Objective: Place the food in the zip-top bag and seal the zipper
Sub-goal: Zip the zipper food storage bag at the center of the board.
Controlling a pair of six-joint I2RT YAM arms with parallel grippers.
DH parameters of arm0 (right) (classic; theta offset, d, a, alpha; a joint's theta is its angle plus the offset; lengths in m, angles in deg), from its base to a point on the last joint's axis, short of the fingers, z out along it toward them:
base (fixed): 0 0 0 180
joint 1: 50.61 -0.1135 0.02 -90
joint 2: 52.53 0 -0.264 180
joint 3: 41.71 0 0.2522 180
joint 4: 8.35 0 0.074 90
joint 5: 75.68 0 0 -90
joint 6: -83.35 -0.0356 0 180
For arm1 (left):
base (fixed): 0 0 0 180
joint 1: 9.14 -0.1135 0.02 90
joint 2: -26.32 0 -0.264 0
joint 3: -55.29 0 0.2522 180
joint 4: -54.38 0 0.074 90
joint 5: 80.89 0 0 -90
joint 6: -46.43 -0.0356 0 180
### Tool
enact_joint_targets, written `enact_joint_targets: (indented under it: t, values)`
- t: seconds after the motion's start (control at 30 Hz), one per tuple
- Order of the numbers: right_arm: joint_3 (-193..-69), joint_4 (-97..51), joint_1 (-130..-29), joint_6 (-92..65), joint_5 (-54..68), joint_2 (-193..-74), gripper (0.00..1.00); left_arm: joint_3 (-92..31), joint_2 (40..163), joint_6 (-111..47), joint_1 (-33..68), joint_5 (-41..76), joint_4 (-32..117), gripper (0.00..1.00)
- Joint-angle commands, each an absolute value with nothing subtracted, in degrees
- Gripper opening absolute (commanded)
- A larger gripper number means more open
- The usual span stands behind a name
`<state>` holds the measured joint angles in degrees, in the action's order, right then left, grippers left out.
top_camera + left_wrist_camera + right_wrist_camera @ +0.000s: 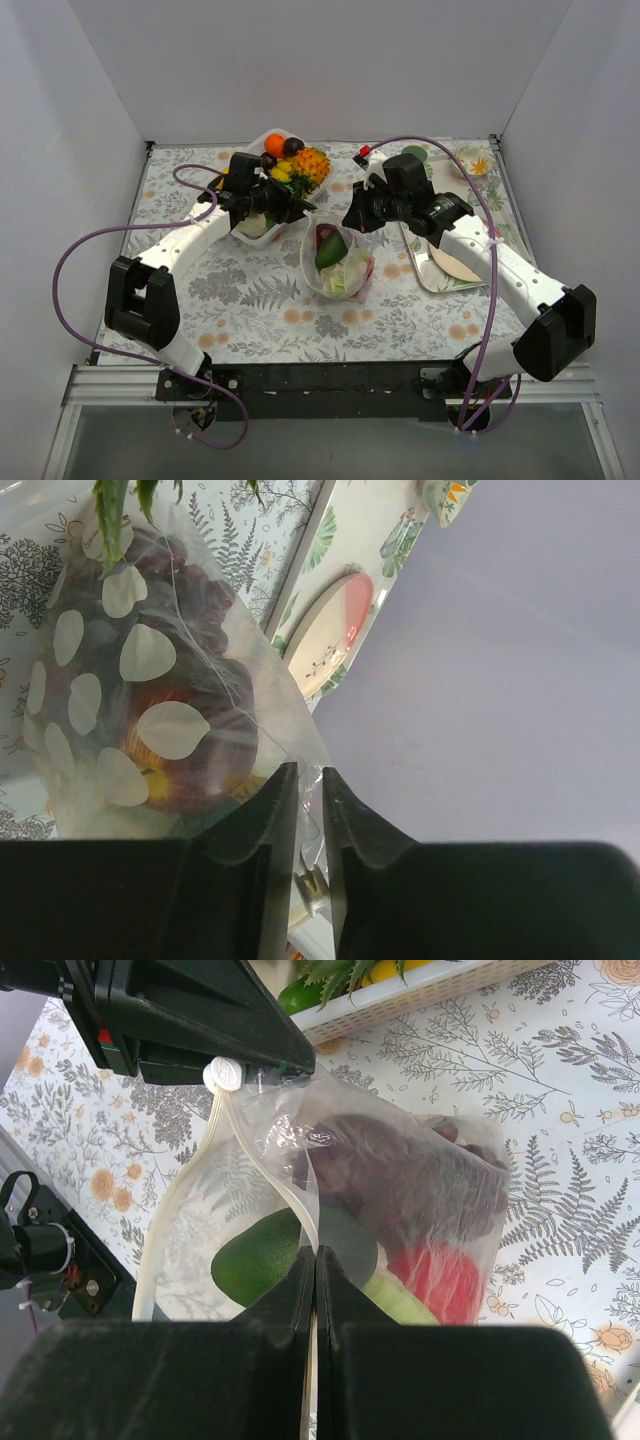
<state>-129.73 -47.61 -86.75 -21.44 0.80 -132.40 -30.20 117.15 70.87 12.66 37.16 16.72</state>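
Zip-top bag [337, 262], left claw [310, 772] and right claw [315, 1256] pinching it, tray [420, 990] behind

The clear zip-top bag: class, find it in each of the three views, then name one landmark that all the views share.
Top external: the bag sits at the centre of the picture.
Left wrist: the bag fills the left half, reaching down to the bottom middle.
Right wrist: the bag lies across the centre.
Shared landmark: the fern-print tablecloth.
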Motion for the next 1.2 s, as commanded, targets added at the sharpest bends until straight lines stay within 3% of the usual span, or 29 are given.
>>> enact_joint_targets:
  t: [0.0, 0.07, 0.27, 0.3, 0.4, 0.57, 0.8, 0.93, 1.17]
  values:
    - [-130.0, -46.0, -87.2, -20.5, 1.7, -130.7, 0.01, -30.2, 116.8, 72.0, 12.5, 39.8, 18.6, 0.10]
    - [-130.0, -46.1, -87.1, -20.4, 1.9, -130.5, 0.01, -29.6, 116.7, 72.4, 12.4, 40.2, 19.3, 0.01]
    - [-130.5, -46.6, -87.8, -18.9, 2.7, -130.2, 0.04, -29.6, 116.9, 71.4, 12.4, 39.6, 19.4, 0.00]
    - [-131.0, -47.4, -88.6, -18.3, 3.5, -130.4, 0.14, -29.7, 116.9, 71.0, 12.4, 39.2, 19.3, 0.00]
    - [-135.3, -50.5, -93.6, -15.5, 12.0, -131.8, 0.32, -29.8, 116.9, 71.0, 12.4, 38.8, 18.9, 0.00]
    - [-143.2, -52.8, -99.6, -13.7, 23.8, -135.1, 0.48, -30.6, 116.9, 70.4, 12.4, 37.6, 17.3, 0.00]
    - [-150.6, -54.1, -104.7, -10.2, 27.2, -139.7, 0.50, -33.0, 117.9, 70.0, 12.5, 37.2, 15.2, 0.00]
    - [-154.3, -55.5, -105.5, -8.5, 30.0, -144.6, 0.42, -34.4, 118.0, 70.0, 12.5, 37.2, 14.5, 0.00]
    - [-155.7, -56.2, -105.7, -6.7, 32.8, -148.4, 0.41, -36.2, 118.4, 69.6, 12.5, 37.2, 13.0, 0.00]
